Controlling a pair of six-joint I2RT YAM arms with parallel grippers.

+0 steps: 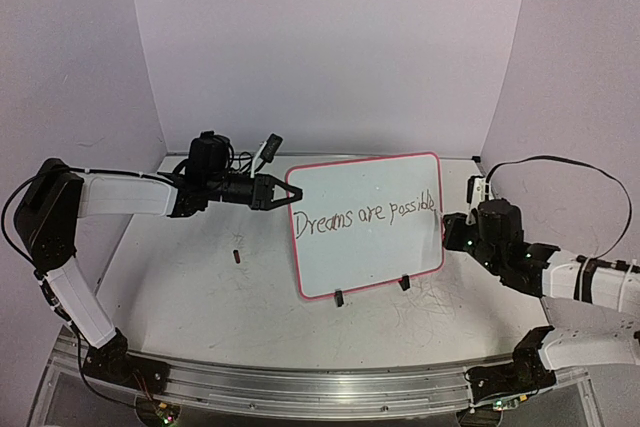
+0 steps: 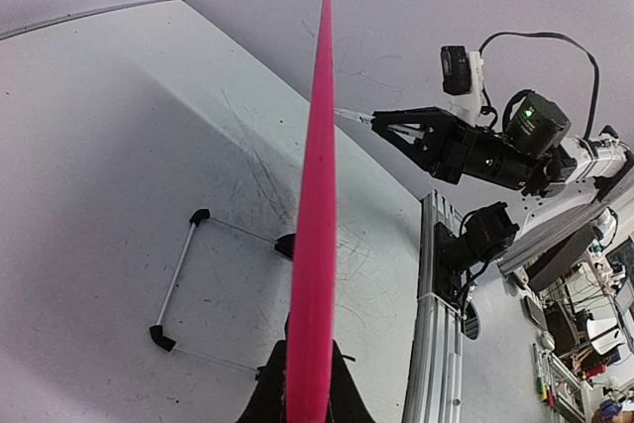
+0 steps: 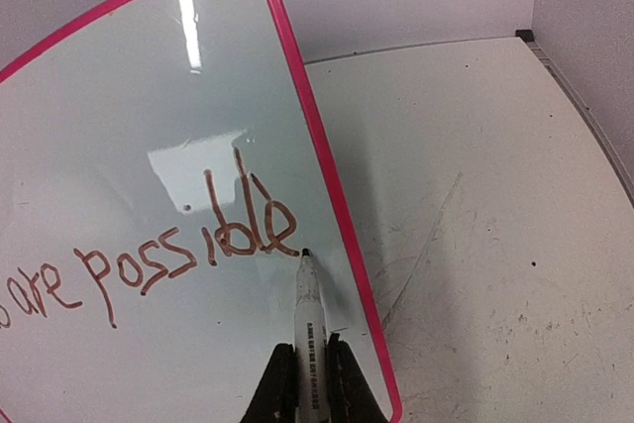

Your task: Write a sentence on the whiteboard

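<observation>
Only the right wrist view is showing the right fingers (image 3: 281, 389) gripping a marker (image 3: 309, 329), its tip at the end of the sentence (image 3: 188, 257). The left fingers (image 2: 349, 401) are pinching the whiteboard (image 2: 315, 245).

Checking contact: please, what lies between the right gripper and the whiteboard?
The marker, held by the right gripper, tip at the whiteboard; right wrist view.

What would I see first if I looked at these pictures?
A whiteboard with a pink rim stands in the middle of the table, showing the sentence "Dreams are possible". The left gripper pinches its left edge, and the right gripper holds a marker at the last letter.
</observation>
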